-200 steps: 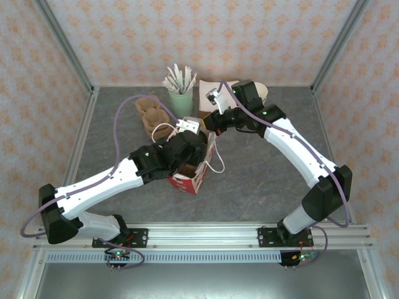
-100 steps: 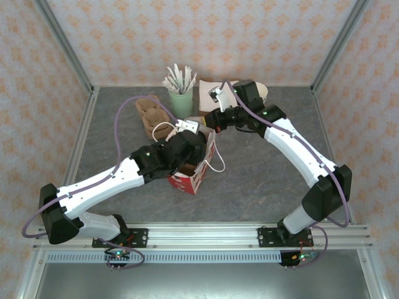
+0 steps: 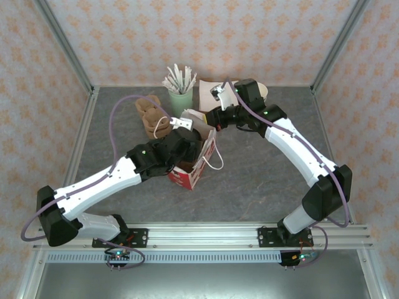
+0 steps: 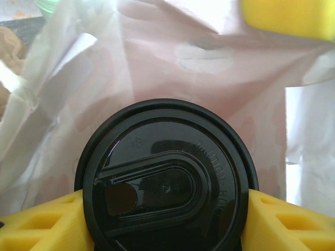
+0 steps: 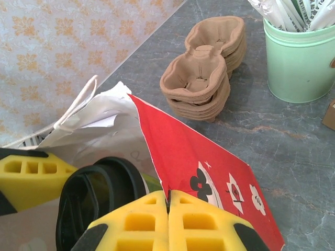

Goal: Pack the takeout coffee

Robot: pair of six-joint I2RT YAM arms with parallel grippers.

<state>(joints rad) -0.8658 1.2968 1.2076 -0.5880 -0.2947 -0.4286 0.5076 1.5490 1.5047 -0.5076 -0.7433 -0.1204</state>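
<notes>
The takeout coffee (image 4: 166,183), olive-sided with a round black lid, sits between the yellow fingers (image 4: 42,225) of my left gripper (image 4: 166,230), which is part open around its sides. It is at the mouth of the red-and-white bag (image 3: 196,165), with the bag's pale inner walls behind and around it. My right gripper (image 5: 168,201) is shut on the bag's top edge (image 5: 172,157) and holds that side up. The coffee's lid (image 5: 99,198) shows just left of this pinch, with a left finger (image 5: 26,178) beside it. In the top view both grippers (image 3: 187,134) (image 3: 211,119) meet over the bag.
A stack of brown cardboard cup carriers (image 5: 207,73) (image 3: 149,113) lies behind the bag on the left. A mint-green cup of wrapped sticks (image 5: 298,63) (image 3: 181,99) stands at the back. Metal frame posts edge the grey table (image 3: 268,180).
My left gripper has shifted a little left and back with the coffee. The bag's mouth stands wider and the bag leans more. The right gripper has barely moved.
</notes>
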